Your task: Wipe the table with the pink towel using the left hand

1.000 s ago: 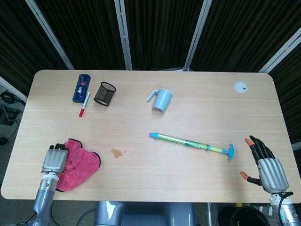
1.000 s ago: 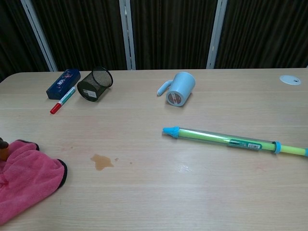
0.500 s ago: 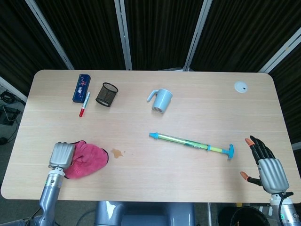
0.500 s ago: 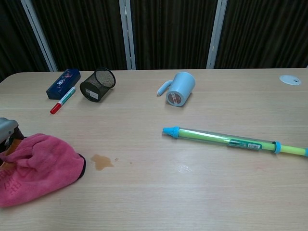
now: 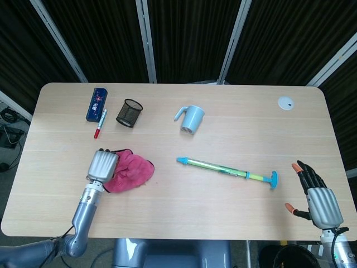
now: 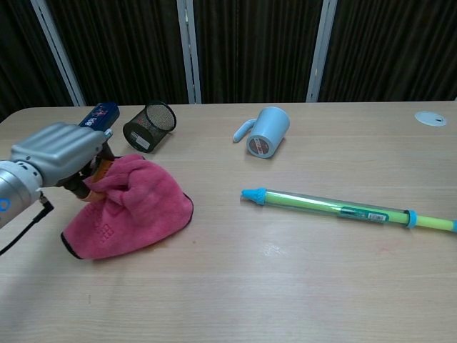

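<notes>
The pink towel (image 5: 132, 172) (image 6: 133, 208) lies bunched on the wooden table (image 5: 234, 139), left of centre. My left hand (image 5: 104, 163) (image 6: 61, 155) grips the towel's left edge with its fingers curled into the cloth. The towel lies over the spot where the brown stain was, and no stain shows. My right hand (image 5: 317, 197) hovers at the table's front right corner, fingers spread and holding nothing; the chest view does not show it.
A black mesh cup (image 5: 129, 112) (image 6: 149, 126) lies on its side close behind the towel. A red marker (image 5: 100, 124) and a blue box (image 5: 96, 104) sit at the back left. A blue mug (image 5: 190, 119) lies mid-table, and a green-blue tube (image 5: 226, 170) to its right.
My left hand has dragged the pink towel right and away from the front edge, onto the brown stain, which is now covered. The mesh cup has rolled slightly right. The right hand stayed still.
</notes>
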{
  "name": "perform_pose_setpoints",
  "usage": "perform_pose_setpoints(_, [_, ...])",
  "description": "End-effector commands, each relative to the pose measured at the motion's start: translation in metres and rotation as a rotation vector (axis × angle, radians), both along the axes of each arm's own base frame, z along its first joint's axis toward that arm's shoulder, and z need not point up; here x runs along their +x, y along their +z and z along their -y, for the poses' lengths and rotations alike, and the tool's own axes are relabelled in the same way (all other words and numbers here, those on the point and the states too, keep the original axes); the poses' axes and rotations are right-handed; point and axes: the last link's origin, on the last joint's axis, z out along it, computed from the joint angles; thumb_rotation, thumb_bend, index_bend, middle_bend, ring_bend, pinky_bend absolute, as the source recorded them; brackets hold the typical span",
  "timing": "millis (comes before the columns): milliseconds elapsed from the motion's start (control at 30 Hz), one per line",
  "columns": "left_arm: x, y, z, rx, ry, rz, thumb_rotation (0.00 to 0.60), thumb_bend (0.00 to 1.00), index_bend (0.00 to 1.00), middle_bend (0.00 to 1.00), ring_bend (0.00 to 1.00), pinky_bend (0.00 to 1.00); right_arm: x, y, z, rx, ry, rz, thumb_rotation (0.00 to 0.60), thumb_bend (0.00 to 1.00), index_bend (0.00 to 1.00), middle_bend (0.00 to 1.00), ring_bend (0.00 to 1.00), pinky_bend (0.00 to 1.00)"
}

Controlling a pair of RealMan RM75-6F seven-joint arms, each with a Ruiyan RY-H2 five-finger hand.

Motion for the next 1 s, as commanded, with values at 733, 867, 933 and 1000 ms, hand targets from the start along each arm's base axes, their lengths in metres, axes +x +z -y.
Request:
perform_pose_setpoints(733, [0.021, -0.070, 0.027, -0.155, -0.064, -0.123, 0.600, 0.54, 0.76, 0.58, 0.50, 0.52, -0.001, 0.002, 0.000, -0.004, 0.004, 0.008, 0.600, 0.09, 0.00, 0.00, 0.00, 0.17])
perform_pose_setpoints(867, [0.003, -0.055, 0.016, -0.111, -0.032, -0.160, 0.600, 0.54, 0.76, 0.58, 0.50, 0.52, -0.001, 0.002, 0.000, -0.005, 0.004, 0.006, 0.600, 0.09, 0.00, 0.00, 0.00, 0.17])
perform_pose_setpoints(933, [-0.006, -0.046, 0.011, -0.090, -0.018, -0.172, 0.600, 0.54, 0.76, 0.58, 0.50, 0.52, -0.001, 0.002, 0.000, -0.004, 0.005, 0.006, 0.600, 0.09, 0.00, 0.00, 0.00, 0.17])
perform_pose_setpoints(1000, [-0.018, -0.034, 0.005, -0.066, -0.003, -0.190, 0.600, 0.54, 0.76, 0.58, 0.50, 0.52, -0.001, 0.001, 0.000, -0.004, 0.005, 0.005, 0.600, 0.09, 0.00, 0.00, 0.00, 0.17])
